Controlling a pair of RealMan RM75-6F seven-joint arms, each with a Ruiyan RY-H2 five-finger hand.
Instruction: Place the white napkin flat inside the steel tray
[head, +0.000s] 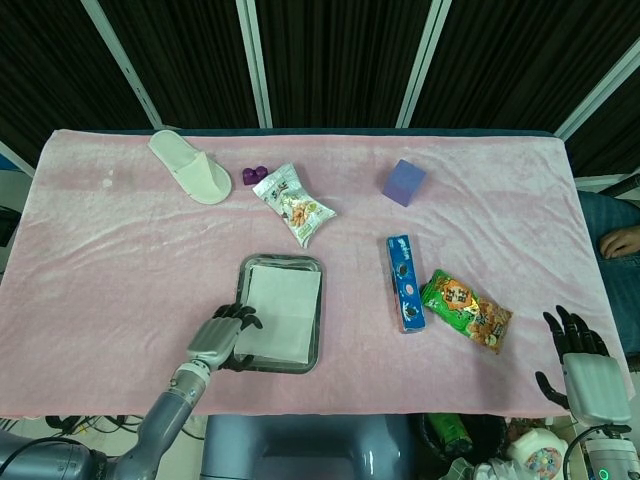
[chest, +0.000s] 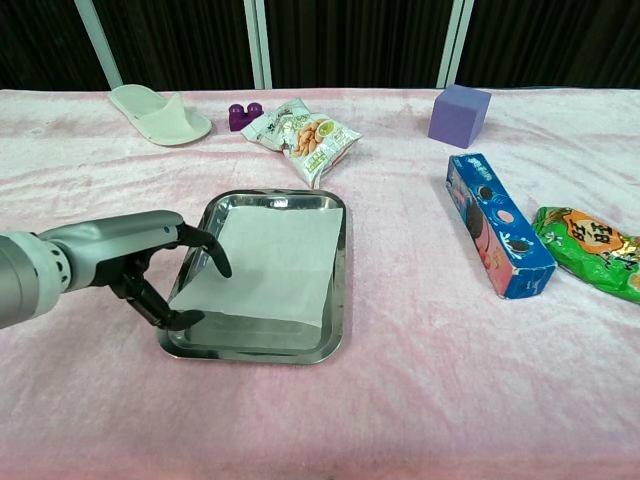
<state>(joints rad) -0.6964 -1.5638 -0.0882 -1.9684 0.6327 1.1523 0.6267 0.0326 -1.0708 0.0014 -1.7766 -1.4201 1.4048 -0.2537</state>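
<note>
In shiny steel tray (chest: 340, 290): smooth white napkin (chest: 265, 265).

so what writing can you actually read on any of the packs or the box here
None can be read.
White snack bag: printed lettering, too small and blurred to read.
Blue box: cookie pictures show, any wording too blurred to read.
Green snack bag: orange label with characters, too blurred to read.
No writing shows on the steel tray, white napkin, slipper or purple block.

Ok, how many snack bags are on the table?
2: a white snack bag behind the steel tray, and a green snack bag to the right of the blue cookie box.
</note>
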